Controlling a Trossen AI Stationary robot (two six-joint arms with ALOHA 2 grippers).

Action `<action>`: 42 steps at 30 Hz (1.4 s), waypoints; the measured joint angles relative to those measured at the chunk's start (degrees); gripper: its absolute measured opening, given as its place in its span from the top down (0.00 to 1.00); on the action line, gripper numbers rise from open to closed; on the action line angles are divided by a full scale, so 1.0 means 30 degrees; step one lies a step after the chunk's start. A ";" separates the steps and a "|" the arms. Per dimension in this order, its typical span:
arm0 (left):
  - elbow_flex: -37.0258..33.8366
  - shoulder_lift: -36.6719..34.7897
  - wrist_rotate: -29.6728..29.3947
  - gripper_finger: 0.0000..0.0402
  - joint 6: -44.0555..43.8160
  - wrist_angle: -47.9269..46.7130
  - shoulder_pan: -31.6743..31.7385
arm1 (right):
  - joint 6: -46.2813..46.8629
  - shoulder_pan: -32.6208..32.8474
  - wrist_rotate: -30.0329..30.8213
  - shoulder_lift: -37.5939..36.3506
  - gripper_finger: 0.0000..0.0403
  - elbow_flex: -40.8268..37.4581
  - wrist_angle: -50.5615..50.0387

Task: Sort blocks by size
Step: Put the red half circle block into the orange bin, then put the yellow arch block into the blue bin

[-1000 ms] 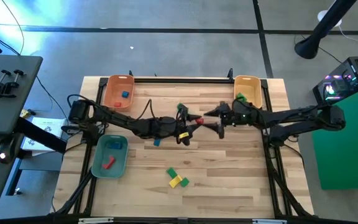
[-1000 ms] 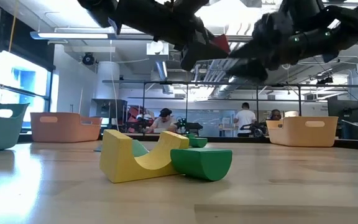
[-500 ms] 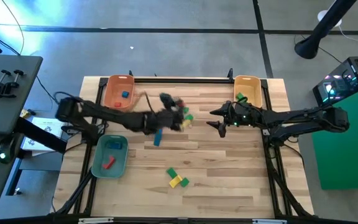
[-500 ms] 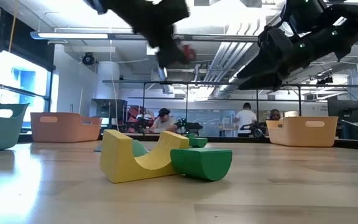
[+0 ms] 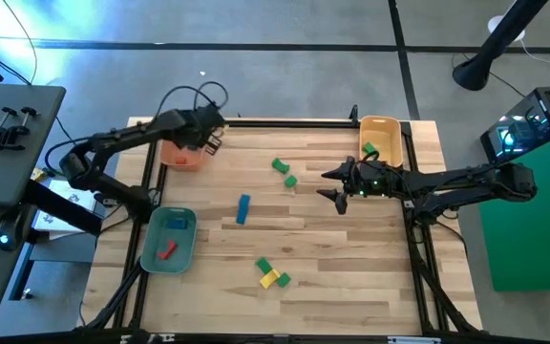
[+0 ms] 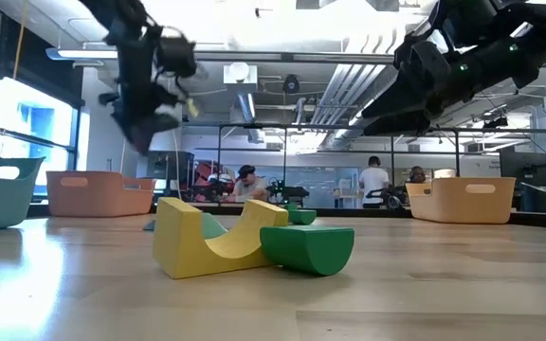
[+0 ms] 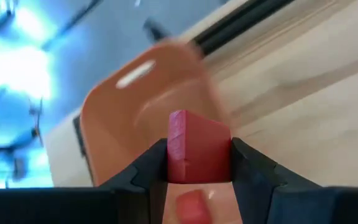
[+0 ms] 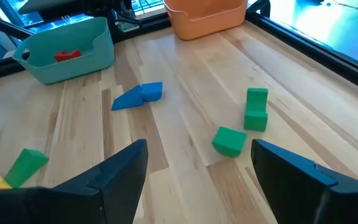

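My left gripper (image 5: 210,139) hangs by the right rim of the orange tray (image 5: 181,155) at the table's far left, shut on a red block (image 7: 197,148). At the table's right my right gripper (image 5: 337,187) hovers open, with nothing between its fingers (image 8: 120,174). Loose blocks lie flat on the wood: a blue one (image 5: 243,208), two green ones (image 5: 280,166) (image 5: 290,180), and a group of one yellow and two green (image 5: 270,272) toward the near edge. The yellow arch (image 6: 211,237) leans on a green block (image 6: 308,246). My left gripper pinches the red block's two opposite sides (image 7: 174,155) between its two fingers (image 7: 247,165). The fingers slant down from above. The block is lifted clear, with the orange tray (image 7: 148,93) showing beyond it.
A teal tray (image 5: 168,241) holding a red block (image 5: 166,250) stands at the near left. A yellow tray (image 5: 380,139) with a green block (image 5: 370,150) stands at the far right. Bare wood lies along the near edge. People sit in the room behind.
My left gripper has swung fast from the table's middle, close to my right gripper, toward the far left edge and the orange tray. It carried the red block along, clear of the table, and its wrist turned on the way.
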 joint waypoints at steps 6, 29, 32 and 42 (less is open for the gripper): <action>-0.0351 0.1203 0.1161 0.68 0.0551 -0.0199 0.2277 | -0.0013 0.0000 0.0000 0.0001 0.30 0.0000 -0.0151; -0.0341 0.3501 0.0658 0.39 0.1239 -0.0806 0.2970 | -0.2302 -0.1295 -0.0003 0.0002 0.30 0.0000 0.1506; -0.0338 0.2691 0.0607 0.37 0.0887 -0.0961 0.2555 | -0.2185 -0.1552 0.0000 0.0000 0.30 0.0000 0.1676; -0.0314 -0.1180 0.1834 0.37 0.0352 0.0329 -0.2654 | -0.1895 -0.1556 0.0000 0.0002 0.30 0.0000 0.1727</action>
